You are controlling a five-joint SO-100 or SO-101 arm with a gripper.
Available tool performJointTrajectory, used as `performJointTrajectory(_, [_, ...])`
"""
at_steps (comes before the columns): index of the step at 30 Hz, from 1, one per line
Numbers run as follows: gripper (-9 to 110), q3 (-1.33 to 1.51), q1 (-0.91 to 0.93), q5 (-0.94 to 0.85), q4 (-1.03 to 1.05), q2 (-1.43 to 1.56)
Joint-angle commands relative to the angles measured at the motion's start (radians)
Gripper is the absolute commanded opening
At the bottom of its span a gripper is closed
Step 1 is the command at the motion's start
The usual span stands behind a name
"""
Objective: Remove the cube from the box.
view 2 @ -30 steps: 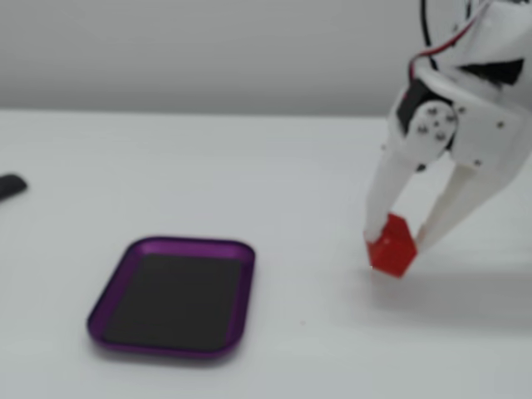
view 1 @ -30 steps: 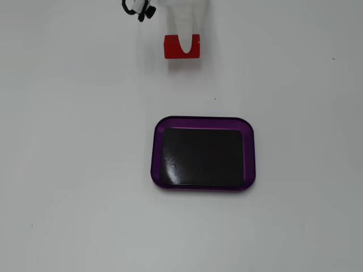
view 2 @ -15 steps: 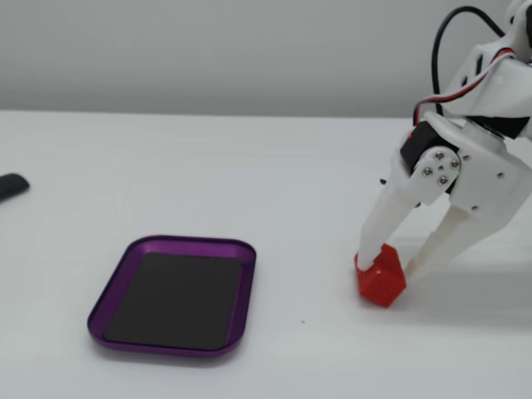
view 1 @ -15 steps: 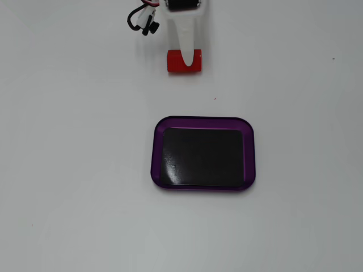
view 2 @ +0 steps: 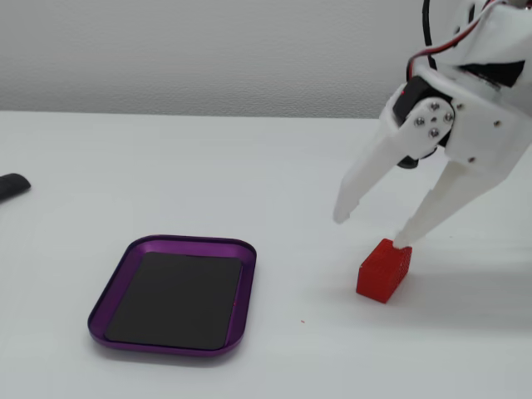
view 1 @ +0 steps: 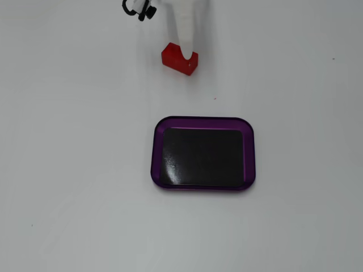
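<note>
The red cube (view 1: 178, 61) lies on the white table outside the box, a little beyond its far rim in a fixed view. The box (view 1: 203, 122), a purple-rimmed tray with a black bottom, is empty in both fixed views (view 2: 193, 243). My white gripper (view 2: 371, 230) is open, its jaws spread wide above the cube (view 2: 384, 271). One fingertip (view 2: 405, 241) touches the cube's top rear edge. The other fingertip hangs free in the air to the cube's left. From above, the gripper (view 1: 185, 46) partly covers the cube.
A dark object (view 2: 10, 185) lies at the table's left edge in a fixed view. A black cable and screw part of the arm (view 1: 139, 9) shows at the top of the other. A pale wall stands behind the table.
</note>
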Motion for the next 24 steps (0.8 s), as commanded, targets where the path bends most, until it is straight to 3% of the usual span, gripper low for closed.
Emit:
performJointTrajectory(1, [18,-0.183,0.005,-0.005,0.126,0.011])
performJointTrajectory(6, [17,-0.380,0.005,0.006,0.345,0.031])
performJointTrajectory(11, [17,-0.414,0.006,-0.005,0.433,0.213])
performJointTrajectory(24, [18,0.377,0.009,0.006,0.275,0.951])
